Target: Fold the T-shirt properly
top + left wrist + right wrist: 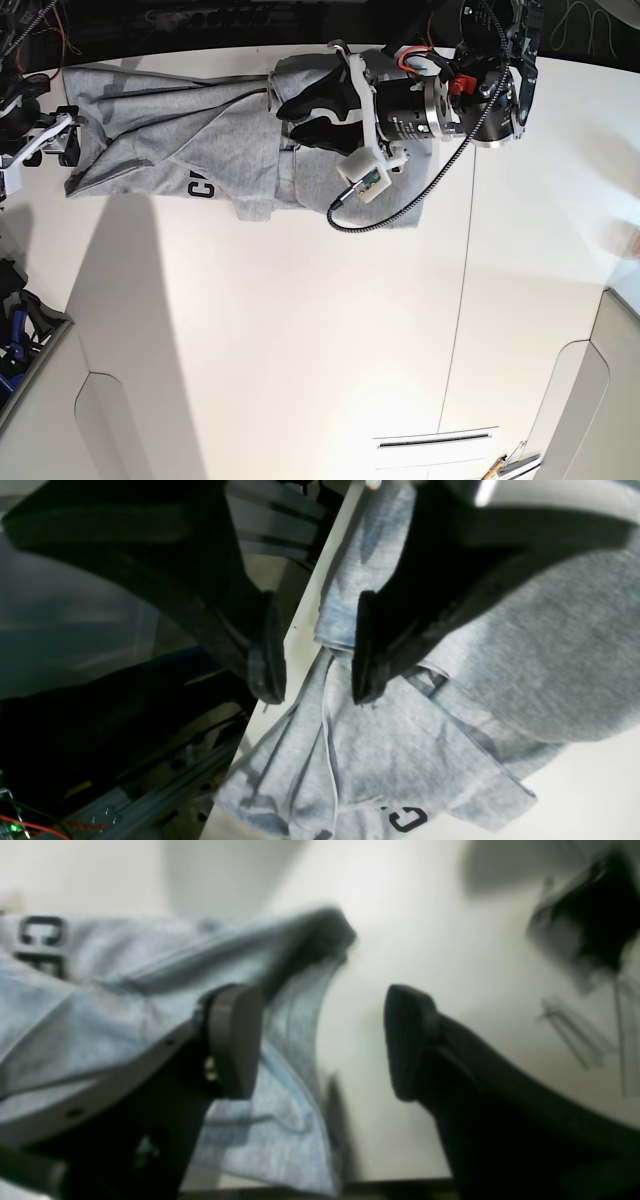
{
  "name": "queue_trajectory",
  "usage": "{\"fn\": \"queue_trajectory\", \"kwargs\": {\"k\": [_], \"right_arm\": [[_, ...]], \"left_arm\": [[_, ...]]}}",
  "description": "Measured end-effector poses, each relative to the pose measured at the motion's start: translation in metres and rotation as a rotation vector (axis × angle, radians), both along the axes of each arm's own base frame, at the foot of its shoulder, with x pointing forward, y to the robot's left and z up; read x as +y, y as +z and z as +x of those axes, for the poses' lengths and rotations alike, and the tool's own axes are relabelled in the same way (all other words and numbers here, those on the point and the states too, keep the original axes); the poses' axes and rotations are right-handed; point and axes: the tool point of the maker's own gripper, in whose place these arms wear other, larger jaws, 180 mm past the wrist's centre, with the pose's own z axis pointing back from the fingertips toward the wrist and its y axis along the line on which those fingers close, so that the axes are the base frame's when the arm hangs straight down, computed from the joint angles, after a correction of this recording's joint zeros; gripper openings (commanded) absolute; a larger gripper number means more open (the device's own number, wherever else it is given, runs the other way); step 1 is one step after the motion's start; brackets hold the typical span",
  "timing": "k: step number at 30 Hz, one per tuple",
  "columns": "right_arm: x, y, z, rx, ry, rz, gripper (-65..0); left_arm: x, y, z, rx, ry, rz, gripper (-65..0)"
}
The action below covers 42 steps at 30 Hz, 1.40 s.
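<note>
The heather-grey T-shirt (pixel 200 130) lies crumpled and partly folded along the far edge of the white table (pixel 300 330), with black lettering (pixel 201 187) showing at its near side. My left gripper (pixel 285 117) hovers over the shirt's middle folds. In the left wrist view that gripper (pixel 316 695) is open, with grey cloth (pixel 400 760) and the table edge below the gap and nothing between the fingers. My right gripper (pixel 70 138) is at the shirt's left end. In its own blurred view it (pixel 322 1040) stands wide open, and the shirt's hem (pixel 295 1005) lies beside one finger (pixel 235 1040).
The left arm's body and a looped black cable (pixel 400 210) hang over the shirt's right part. An aluminium frame (pixel 165 795) runs beyond the table edge. A white strip (pixel 435 440) lies near the front of the table. Dark cables and gear (pixel 15 320) sit at the left border.
</note>
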Motion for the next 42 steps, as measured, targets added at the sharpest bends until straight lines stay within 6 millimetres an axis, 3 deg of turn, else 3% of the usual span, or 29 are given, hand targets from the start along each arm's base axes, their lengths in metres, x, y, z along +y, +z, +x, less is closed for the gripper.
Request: {"fn": "queue_trajectory", "kwargs": {"k": [4,8,13,19,21,24,26,34,38,42], "right_arm": [[0.0,-0.028,-0.014,0.069,0.007,0.238,-26.8],[0.006,-0.046,-0.009,0.062,-0.042,0.474,-26.8],[0.014,-0.05,0.007,0.02,-0.096,0.673,-26.8],[0.03,-0.051,0.004,0.056,-0.053,0.73,-27.4],[0.03,-0.051,0.004,0.056,-0.053,0.729,-33.1],[0.03,-0.056,0.0,0.086,-0.054,0.718,-51.9],[0.031,-0.058,-0.003,0.1,-0.055,0.716,-64.3],[0.032,-0.057,-0.003,0.101,-0.049,0.71,-65.0],[0.033,-0.046,0.003,0.085,-0.002,0.658,-65.0],[0.039,-0.016,0.018,0.017,0.084,0.581,-65.0]], "left_arm": [[0.0,0.0,0.0,0.0,0.0,-0.001,-39.5],[0.0,0.0,0.0,0.0,0.001,-0.001,-39.5],[0.0,0.0,0.0,-0.001,0.001,-0.001,-39.5],[0.0,0.0,0.0,0.0,0.001,0.0,-39.5],[0.0,0.0,0.0,-0.002,0.002,0.003,-39.5],[0.007,-0.004,0.005,-0.009,0.021,0.031,-39.6],[0.016,-0.006,0.011,-0.018,0.052,0.055,-39.6],[0.073,-0.007,0.043,-0.054,0.241,0.128,-40.5],[0.111,-0.023,0.053,-0.029,0.355,0.224,-54.1],[0.128,-0.055,0.05,0.083,0.414,0.23,-62.7]]}}
